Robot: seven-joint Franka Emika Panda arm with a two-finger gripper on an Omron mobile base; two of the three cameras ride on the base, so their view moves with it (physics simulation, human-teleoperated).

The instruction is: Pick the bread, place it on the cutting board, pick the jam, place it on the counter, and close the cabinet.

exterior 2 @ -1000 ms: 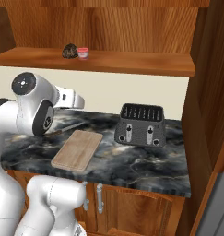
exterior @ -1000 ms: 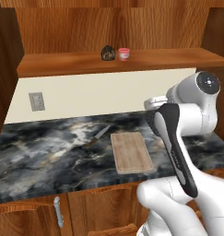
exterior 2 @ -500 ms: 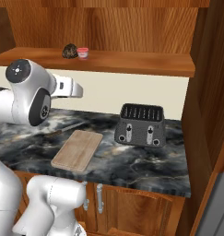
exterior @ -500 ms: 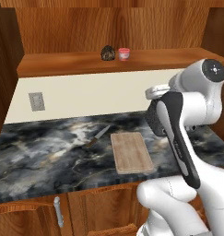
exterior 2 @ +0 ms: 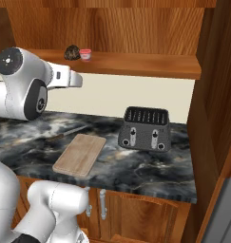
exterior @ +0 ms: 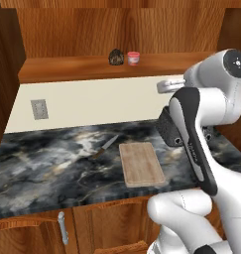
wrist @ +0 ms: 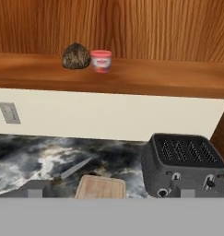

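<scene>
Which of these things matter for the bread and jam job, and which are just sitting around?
Job:
bread
jam
cutting board
counter
cabinet

Lying about:
toaster
knife
wall outlet

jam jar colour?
Pink lid, whitish body with a red-pink label. The jam shows best in the hand view.

Even, bright rendered light; sharp, glare-free.

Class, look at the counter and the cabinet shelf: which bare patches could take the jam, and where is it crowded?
Bare counter lies in front of the toaster and left of the knife. The shelf is bare right of the jam. Crowded spots: jam beside bread, and knife close by the cutting board.
</scene>
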